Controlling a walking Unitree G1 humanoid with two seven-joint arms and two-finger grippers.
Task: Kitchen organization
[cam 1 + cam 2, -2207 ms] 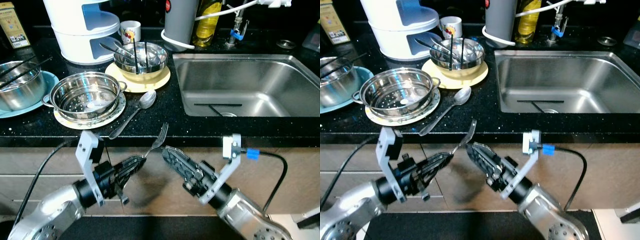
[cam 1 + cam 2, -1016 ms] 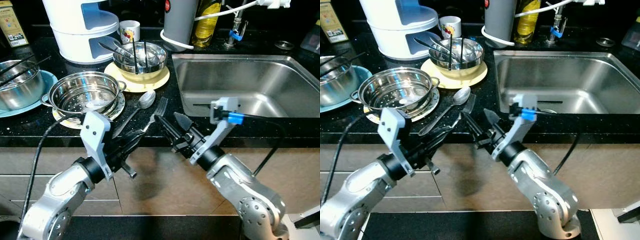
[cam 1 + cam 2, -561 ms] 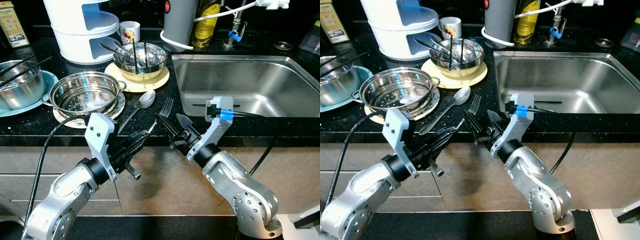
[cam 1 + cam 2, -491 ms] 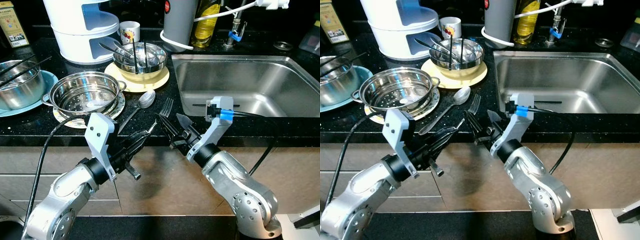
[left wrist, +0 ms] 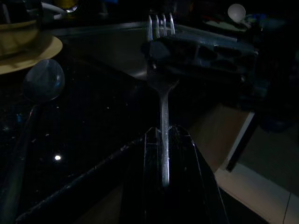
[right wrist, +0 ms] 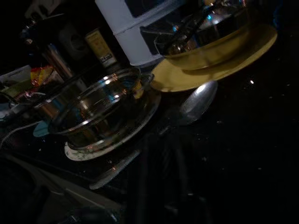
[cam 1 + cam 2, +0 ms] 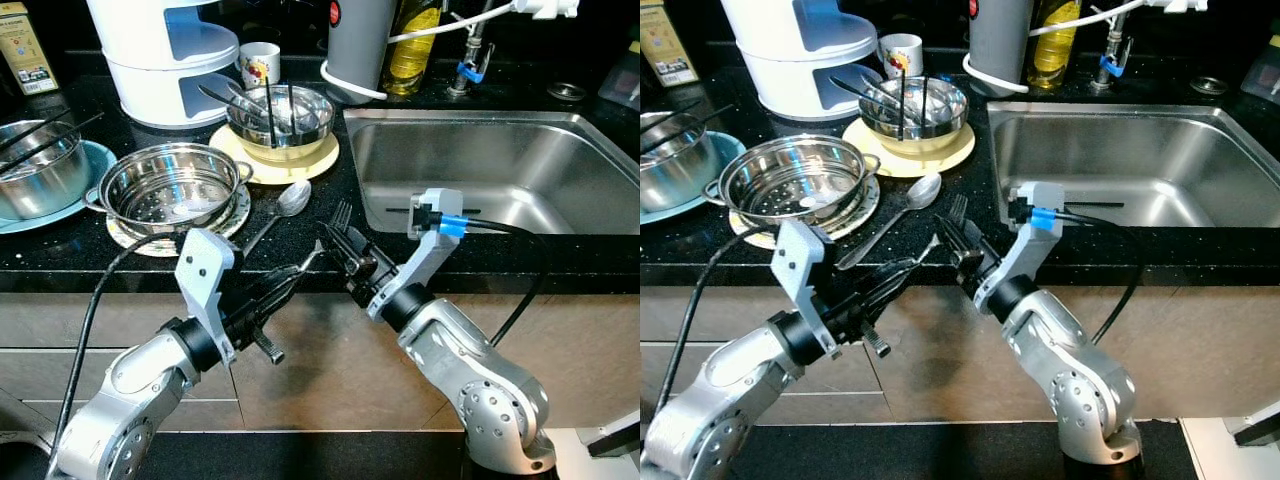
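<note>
A black speckled stone worktop (image 7: 300,235) carries a perforated steel colander (image 7: 172,187) on a round mat near its front edge, with a long steel spoon (image 7: 277,213) lying beside it. Just past that front edge, the left tool (image 7: 298,272) pinches the handle of a silver metal fork (image 7: 332,228), while the right tool (image 7: 347,246) is still open around the fork's head at the base of the tines.
</note>
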